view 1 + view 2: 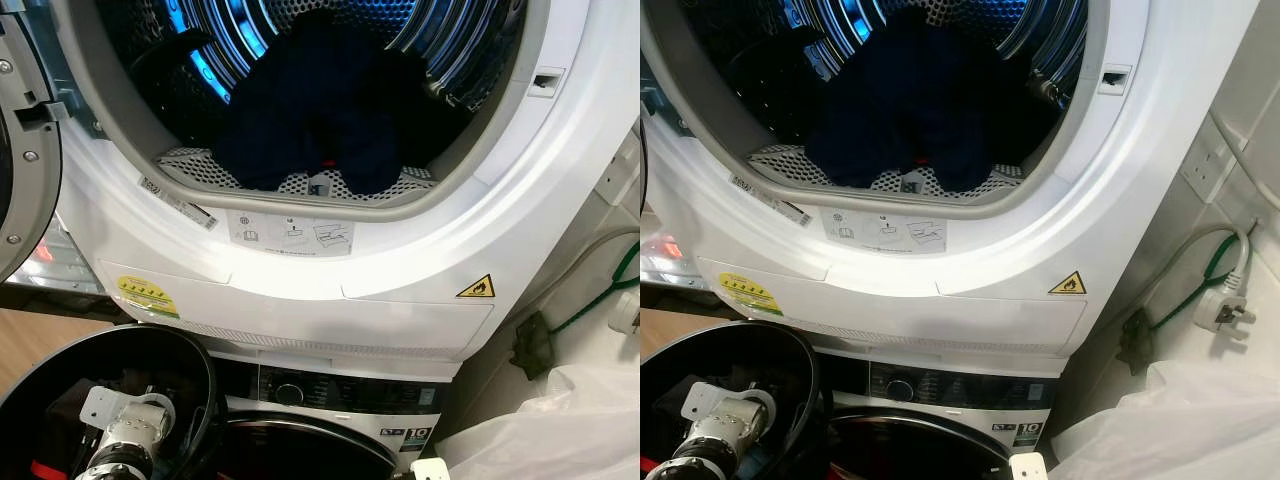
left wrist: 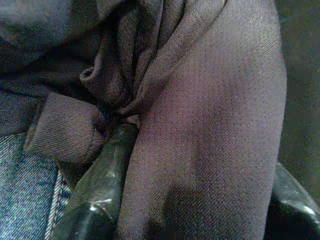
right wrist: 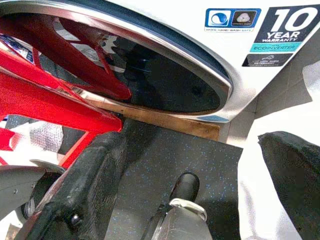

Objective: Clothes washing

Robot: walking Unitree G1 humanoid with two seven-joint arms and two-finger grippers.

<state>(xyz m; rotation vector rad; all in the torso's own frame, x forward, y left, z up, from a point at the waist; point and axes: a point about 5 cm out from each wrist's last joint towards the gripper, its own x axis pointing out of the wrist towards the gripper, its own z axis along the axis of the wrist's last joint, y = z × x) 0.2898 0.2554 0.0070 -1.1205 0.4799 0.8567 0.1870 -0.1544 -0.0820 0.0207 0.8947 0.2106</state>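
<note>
Left pincer (image 2: 165,200) is down in the black tub (image 1: 190,350), open around dark cloth (image 2: 200,125), presumably to lift it toward the dryer drum (image 1: 250,40) up top; can't tell the right pincer's state.

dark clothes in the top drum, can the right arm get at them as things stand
Probably yes: the drum opening is open and nothing blocks the dark clothes at its front lip. But the right pincer hangs low by the lower machine's door, so it needs raising.

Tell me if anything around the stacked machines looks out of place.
One thing stands out: a white plug on its cable hangs loose against the wall on the right, below the socket, not plugged in. Otherwise, dark clothes sit inside the open dryer drum, and the left gripper is open around dark fabric.
</note>
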